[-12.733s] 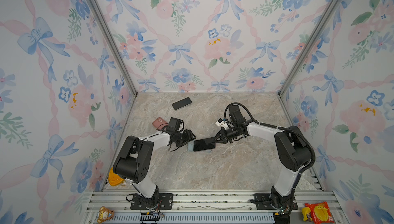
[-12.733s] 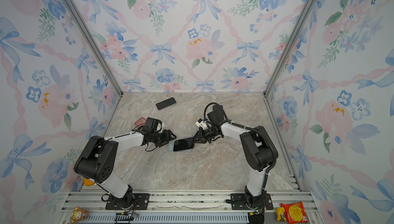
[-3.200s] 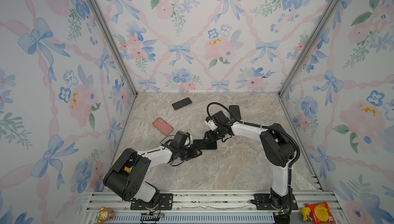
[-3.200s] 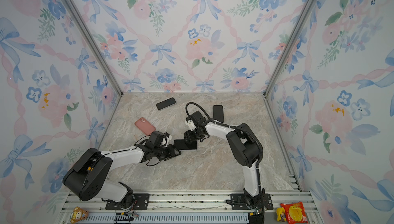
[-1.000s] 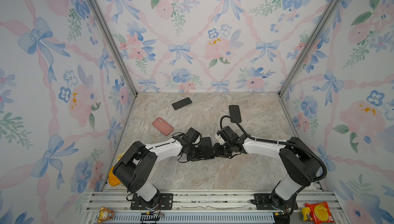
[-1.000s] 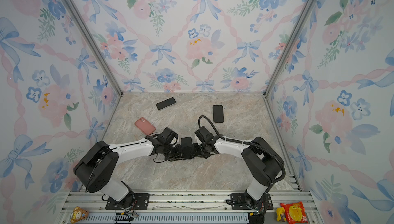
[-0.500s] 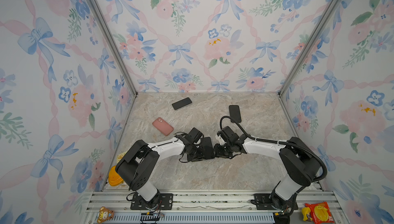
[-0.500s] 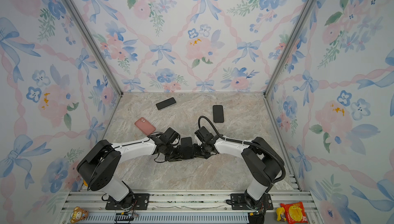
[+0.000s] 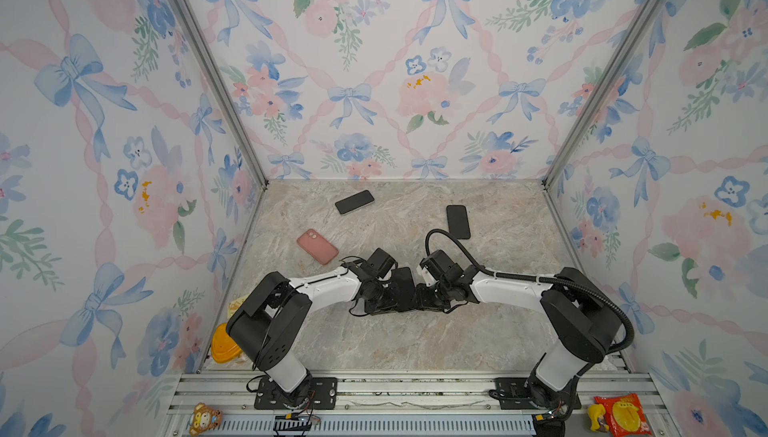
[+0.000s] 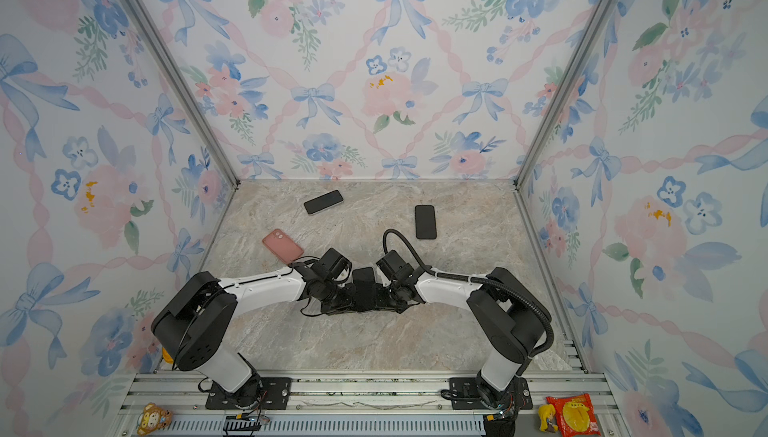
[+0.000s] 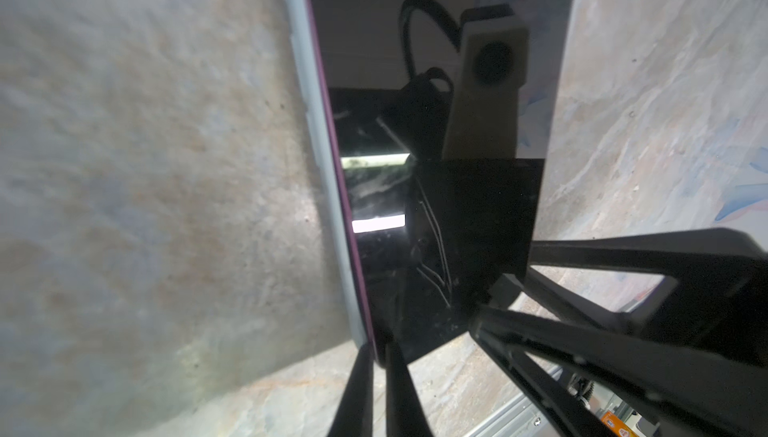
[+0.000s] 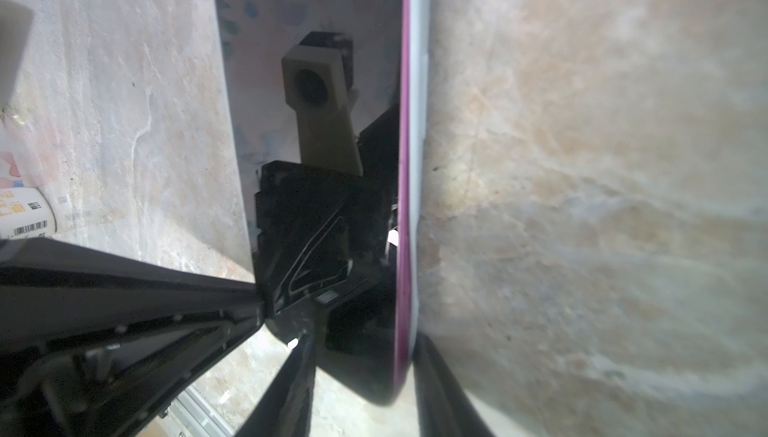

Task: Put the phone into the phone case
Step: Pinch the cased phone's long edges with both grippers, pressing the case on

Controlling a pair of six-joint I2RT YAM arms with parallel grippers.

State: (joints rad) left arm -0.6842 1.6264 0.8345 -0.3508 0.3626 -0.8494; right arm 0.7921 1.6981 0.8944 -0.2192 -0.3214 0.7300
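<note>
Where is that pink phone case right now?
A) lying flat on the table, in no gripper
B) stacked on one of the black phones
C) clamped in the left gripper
A: the pink phone case lies flat on the table, while the left gripper grips a dark phone in the middle and the right gripper is part open around its corner.

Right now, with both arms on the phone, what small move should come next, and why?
Probably keep the right jaws steady and squeeze the pinched corner home with the left. The left jaws are shut on a corner of the phone, where it meets the pale case; the right jaws are part open around another corner. Whether that corner is seated cannot be seen.
</note>
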